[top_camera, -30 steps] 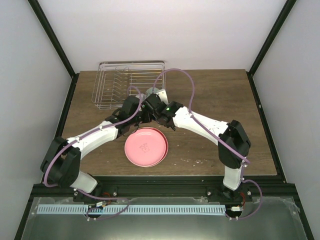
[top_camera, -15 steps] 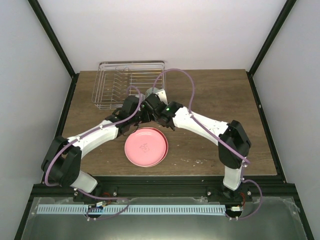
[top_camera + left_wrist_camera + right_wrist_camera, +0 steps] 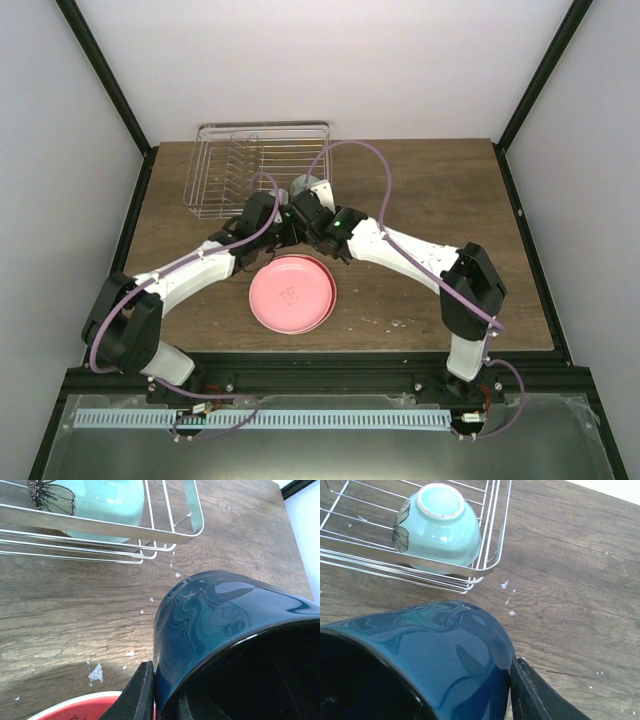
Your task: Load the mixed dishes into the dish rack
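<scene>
The dark blue cup (image 3: 215, 615) fills both wrist views, also (image 3: 430, 650), and hangs just above the table near the dish rack's (image 3: 215, 150) front right corner. My left gripper (image 3: 157, 680) is shut on its rim, one finger outside the wall and one inside. My right gripper (image 3: 512, 670) is opening at the opposite side of the rim. In the top view both grippers, left (image 3: 283, 222) and right (image 3: 300, 212), meet and hide the cup. The mint-green bowl (image 3: 440, 527) lies upside down in the rack. The pink plate (image 3: 291, 293) lies on the table.
The rack's wire rim (image 3: 100, 527) is close behind the cup. Small white specks (image 3: 506, 585) dot the wooden table (image 3: 430, 190). Black frame posts stand at the table's sides. The floral plate is not in view.
Both grippers, with the cup between them, have stayed almost in place. The plate and the bowl have not moved.
</scene>
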